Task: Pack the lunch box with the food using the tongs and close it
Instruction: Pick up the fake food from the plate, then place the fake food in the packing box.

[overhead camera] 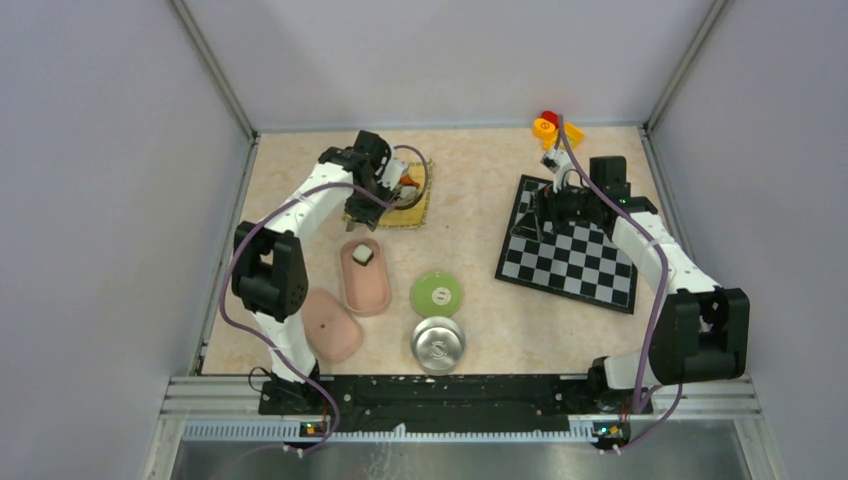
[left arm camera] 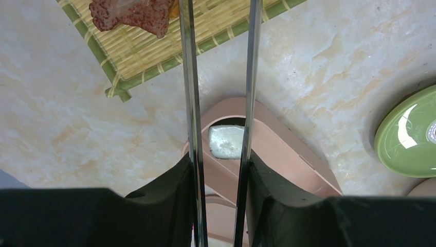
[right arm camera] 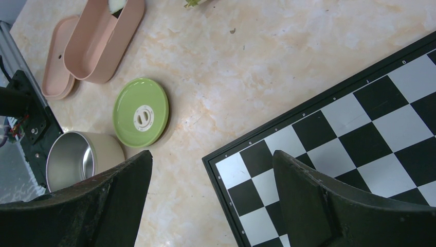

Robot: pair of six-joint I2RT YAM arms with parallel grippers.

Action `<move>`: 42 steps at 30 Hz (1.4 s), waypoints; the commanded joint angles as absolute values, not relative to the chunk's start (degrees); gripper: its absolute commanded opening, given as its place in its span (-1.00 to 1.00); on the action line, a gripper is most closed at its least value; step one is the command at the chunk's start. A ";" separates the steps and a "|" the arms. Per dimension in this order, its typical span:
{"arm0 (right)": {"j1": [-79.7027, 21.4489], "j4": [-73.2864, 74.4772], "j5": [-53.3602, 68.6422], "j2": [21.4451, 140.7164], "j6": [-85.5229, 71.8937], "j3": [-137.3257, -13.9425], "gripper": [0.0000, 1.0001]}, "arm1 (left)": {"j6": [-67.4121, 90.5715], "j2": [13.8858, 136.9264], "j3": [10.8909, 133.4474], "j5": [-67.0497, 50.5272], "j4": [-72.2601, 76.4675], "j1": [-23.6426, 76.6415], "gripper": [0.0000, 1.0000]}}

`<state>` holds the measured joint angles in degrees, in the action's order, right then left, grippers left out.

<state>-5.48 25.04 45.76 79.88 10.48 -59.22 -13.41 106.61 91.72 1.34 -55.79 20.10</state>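
My left gripper (overhead camera: 383,188) (left arm camera: 220,165) is shut on the silver tongs (left arm camera: 188,77), one black finger pressing each arm from outside. The two arms run away from me to the bamboo mat (left arm camera: 149,51) (overhead camera: 412,205); their tips are cut off by the frame's top edge. A reddish-brown piece of food (left arm camera: 131,14) lies on the mat just left of the tongs. The pink lunch box (overhead camera: 365,280) (left arm camera: 288,149) stands open below the gripper with one white sushi roll (overhead camera: 362,256) (left arm camera: 226,141) inside. My right gripper (overhead camera: 548,208) (right arm camera: 212,170) hangs open and empty over the chessboard's corner.
The pink lid (overhead camera: 331,324) lies left of the lunch box. A green round lid (overhead camera: 436,295) (right arm camera: 141,112) and a steel container (overhead camera: 437,343) (right arm camera: 72,162) sit near the front. A chessboard (overhead camera: 570,250) (right arm camera: 360,128) fills the right side; red, yellow and orange blocks (overhead camera: 552,128) stand at the back.
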 commanded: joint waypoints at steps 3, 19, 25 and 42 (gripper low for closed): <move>-5.10 24.21 46.98 77.59 11.69 -59.27 0.71 | -15.78 97.97 91.59 -2.13 -55.76 18.57 -0.61; -5.14 23.86 48.03 78.19 11.60 -58.81 0.71 | -47.74 72.76 76.75 -12.65 -64.08 3.77 -0.71; -5.09 24.06 48.14 78.66 11.69 -59.04 0.70 | -59.30 62.03 68.85 -13.00 -69.19 1.58 -0.70; -5.10 24.03 48.32 78.92 11.43 -58.93 0.71 | -69.07 56.95 57.62 -2.73 -72.38 1.58 -0.58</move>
<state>-5.37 25.02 46.72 79.88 10.46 -59.20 -66.61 57.45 58.92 -4.19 -73.30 1.61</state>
